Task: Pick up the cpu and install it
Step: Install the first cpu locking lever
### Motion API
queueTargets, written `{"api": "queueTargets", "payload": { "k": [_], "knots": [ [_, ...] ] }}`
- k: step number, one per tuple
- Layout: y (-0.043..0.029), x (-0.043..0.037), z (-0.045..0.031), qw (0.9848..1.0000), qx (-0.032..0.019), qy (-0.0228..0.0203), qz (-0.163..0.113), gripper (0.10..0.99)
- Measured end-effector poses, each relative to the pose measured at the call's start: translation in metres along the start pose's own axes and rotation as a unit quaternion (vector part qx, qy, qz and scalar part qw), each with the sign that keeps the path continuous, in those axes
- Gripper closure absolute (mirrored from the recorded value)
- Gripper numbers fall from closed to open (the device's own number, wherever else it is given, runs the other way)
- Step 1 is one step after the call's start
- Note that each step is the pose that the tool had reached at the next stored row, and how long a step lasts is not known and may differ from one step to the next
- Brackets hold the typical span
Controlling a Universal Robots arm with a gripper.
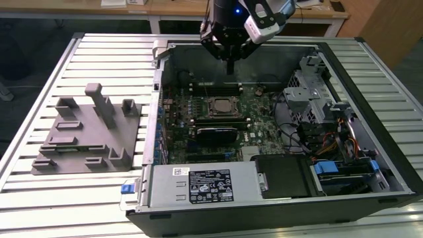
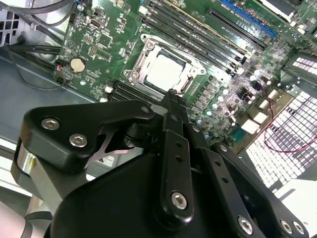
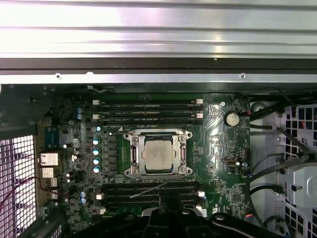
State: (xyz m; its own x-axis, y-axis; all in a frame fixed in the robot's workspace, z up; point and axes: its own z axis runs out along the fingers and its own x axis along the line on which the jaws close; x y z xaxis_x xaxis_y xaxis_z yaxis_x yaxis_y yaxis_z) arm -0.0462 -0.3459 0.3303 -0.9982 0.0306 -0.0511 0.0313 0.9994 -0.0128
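- One black robot gripper [image 1: 230, 67] hangs in the exterior view above the open computer case [image 1: 284, 57], its fingers together and empty.
- In the second wrist view, the small silver-white square cpu [image 2: 167, 70] lies in the metal socket frame [image 2: 137, 58], just beyond the fingertips [image 2: 173, 101].
- In the first wrist view, the cpu [image 3: 157, 154] sits flat in that frame.

A grey fixture [image 1: 79, 144] lies on the slatted table [image 1: 66, 203] beside an open computer case [image 1: 264, 220]

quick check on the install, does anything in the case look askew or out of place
The cpu lies square in its socket. One oddity: a thin metal lever slants loose across the memory slots beside the socket, apparently unlatched.
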Motion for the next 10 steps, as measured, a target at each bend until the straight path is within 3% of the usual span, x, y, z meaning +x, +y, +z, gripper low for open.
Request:
{"api": "queueTargets", "payload": {
  "k": [10],
  "knots": [
    [0.0002, 0.0006, 0.012, 1.0, 0.0, 0.0, 0.0, 0.98]
  ]
}}
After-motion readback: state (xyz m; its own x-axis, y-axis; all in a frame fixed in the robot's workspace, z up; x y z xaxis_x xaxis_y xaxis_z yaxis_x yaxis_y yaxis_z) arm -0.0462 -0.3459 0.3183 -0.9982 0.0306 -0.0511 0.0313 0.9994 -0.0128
